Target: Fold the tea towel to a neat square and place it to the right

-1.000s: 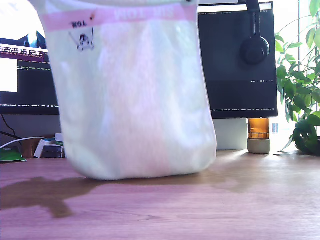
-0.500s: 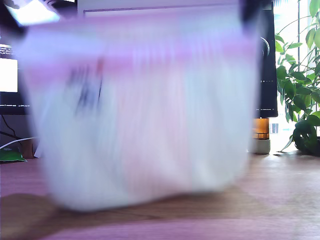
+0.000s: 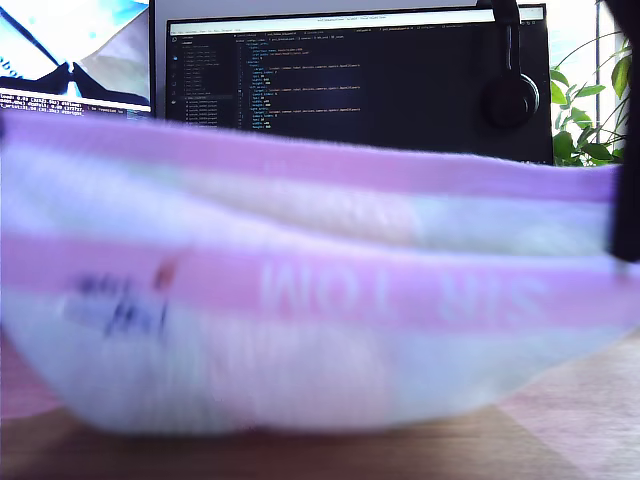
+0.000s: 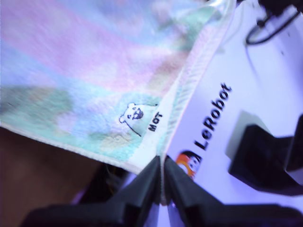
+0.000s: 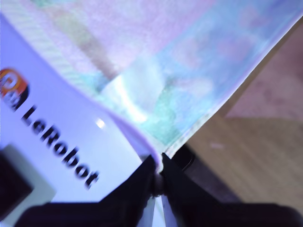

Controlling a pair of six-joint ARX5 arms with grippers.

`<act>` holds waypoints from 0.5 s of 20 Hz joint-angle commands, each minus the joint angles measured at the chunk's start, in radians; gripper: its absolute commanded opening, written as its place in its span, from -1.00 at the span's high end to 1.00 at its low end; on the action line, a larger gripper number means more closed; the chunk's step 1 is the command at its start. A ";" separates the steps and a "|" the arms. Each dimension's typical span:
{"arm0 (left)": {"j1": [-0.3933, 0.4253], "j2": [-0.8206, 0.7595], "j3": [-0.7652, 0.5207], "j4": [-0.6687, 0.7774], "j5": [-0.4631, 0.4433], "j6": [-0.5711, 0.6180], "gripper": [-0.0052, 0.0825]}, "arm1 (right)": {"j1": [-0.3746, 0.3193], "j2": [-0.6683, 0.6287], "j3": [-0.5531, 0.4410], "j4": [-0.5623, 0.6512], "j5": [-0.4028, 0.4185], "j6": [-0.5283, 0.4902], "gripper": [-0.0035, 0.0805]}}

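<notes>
Filling most of the exterior view, the tea towel (image 3: pixel 300 300) hangs blurred in a wide sag just above the tabletop (image 3: pixel 590 420), pink bands across it, monitors (image 3: pixel 360 85) behind. First wrist view: my first gripper (image 4: pixel 162 182) is clamped tight on the towel's hem near the bear mark (image 4: pixel 132 116). Second wrist view: my second gripper (image 5: pixel 157 177) is pinched closed on another corner.

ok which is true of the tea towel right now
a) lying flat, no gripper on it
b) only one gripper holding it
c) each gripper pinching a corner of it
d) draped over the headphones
c: my first gripper and my second gripper are each shut on a corner of the tea towel.
</notes>
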 commanded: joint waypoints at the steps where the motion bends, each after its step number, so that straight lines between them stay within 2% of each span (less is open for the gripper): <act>1: -0.043 0.027 -0.006 -0.010 0.026 -0.020 0.93 | 0.053 0.003 -0.015 -0.047 -0.013 0.026 0.94; 4: -0.117 0.053 -0.006 -0.026 0.055 -0.029 0.93 | 0.122 0.003 -0.015 -0.084 -0.035 0.060 0.94; 7: -0.153 0.056 -0.006 -0.035 0.065 -0.054 0.93 | 0.142 0.003 -0.015 -0.051 -0.082 0.082 0.94; 10: -0.159 0.057 -0.006 -0.087 0.086 -0.053 0.93 | 0.156 0.003 -0.015 -0.075 -0.104 0.082 0.94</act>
